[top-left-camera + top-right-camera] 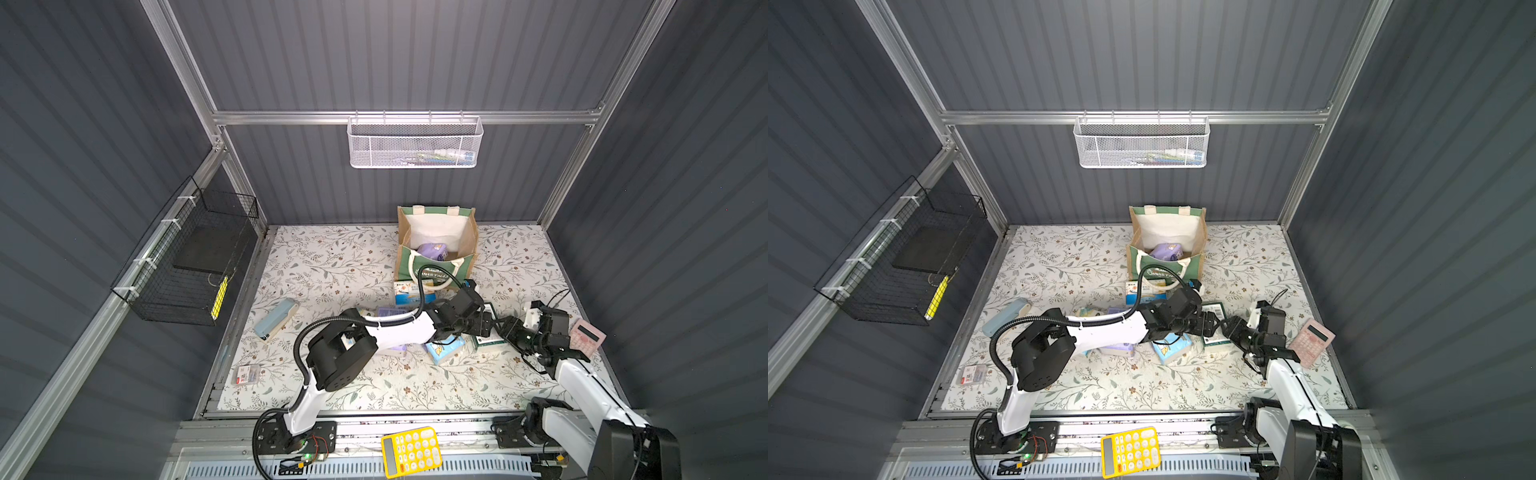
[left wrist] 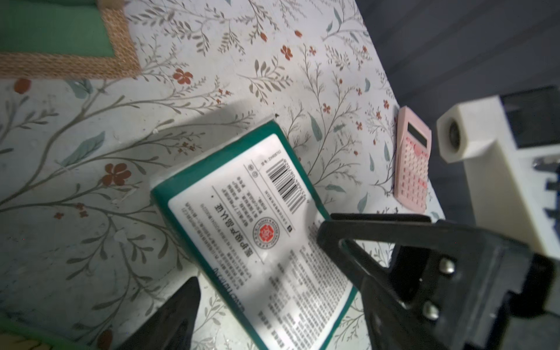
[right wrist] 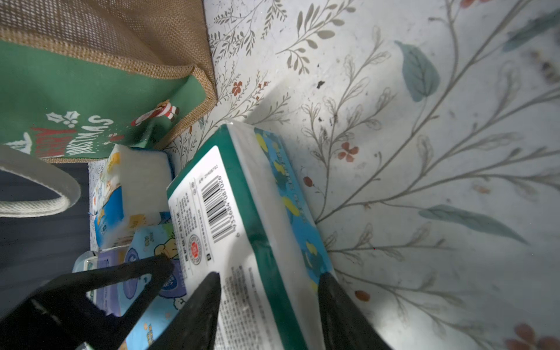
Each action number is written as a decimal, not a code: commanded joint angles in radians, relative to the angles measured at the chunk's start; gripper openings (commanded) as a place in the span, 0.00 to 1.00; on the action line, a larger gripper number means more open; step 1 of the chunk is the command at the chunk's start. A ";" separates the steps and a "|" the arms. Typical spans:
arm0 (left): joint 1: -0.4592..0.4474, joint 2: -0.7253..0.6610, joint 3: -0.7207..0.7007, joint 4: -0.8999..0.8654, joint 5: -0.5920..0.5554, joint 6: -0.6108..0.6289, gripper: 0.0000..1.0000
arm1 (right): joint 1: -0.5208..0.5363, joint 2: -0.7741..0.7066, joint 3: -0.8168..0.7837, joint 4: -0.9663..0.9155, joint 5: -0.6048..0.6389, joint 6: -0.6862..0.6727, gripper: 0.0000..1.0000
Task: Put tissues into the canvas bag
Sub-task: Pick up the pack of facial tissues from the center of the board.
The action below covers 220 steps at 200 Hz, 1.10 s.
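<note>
The dark green tissue pack (image 2: 242, 212) lies label up on the floral mat, in front of the canvas bag (image 1: 419, 266). My left gripper (image 2: 272, 303) straddles one end of it, open, with a gap beside one finger. From the opposite end my right gripper (image 3: 268, 275) is closing on this pack (image 3: 236, 212), one finger on the label face, one against its far edge. A lavender pack (image 1: 433, 251) lies inside the bag (image 1: 1200, 245). A white-blue-orange pack (image 1: 409, 293) and a light blue cartoon pack (image 1: 446, 351) lie near the bag. A purple pack (image 1: 1119, 349) is partly hidden under my left arm.
A pink calculator (image 1: 586, 336) lies right of my right gripper, near the side wall. A yellow calculator (image 1: 411, 451) rests on the front rail. A blue-grey case (image 1: 276, 318) and a small clear box (image 1: 248, 374) lie at the left. A white mesh basket (image 1: 415, 143) and a black wire basket (image 1: 187, 257) hang on the walls.
</note>
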 commanded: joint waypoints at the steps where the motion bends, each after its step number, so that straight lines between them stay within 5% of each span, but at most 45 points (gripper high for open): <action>1: 0.034 0.023 0.021 -0.014 0.088 -0.026 0.77 | -0.004 0.024 0.001 0.042 -0.032 0.025 0.49; 108: 0.073 0.180 0.195 0.033 0.287 -0.001 0.67 | -0.004 0.047 0.009 0.107 -0.046 0.098 0.37; 152: 0.089 0.170 0.221 0.040 0.253 0.029 0.68 | -0.014 0.077 0.034 0.119 -0.042 0.101 0.36; 220: 0.095 0.059 0.050 0.072 0.247 0.038 0.72 | -0.020 -0.008 0.046 0.008 0.026 0.060 0.41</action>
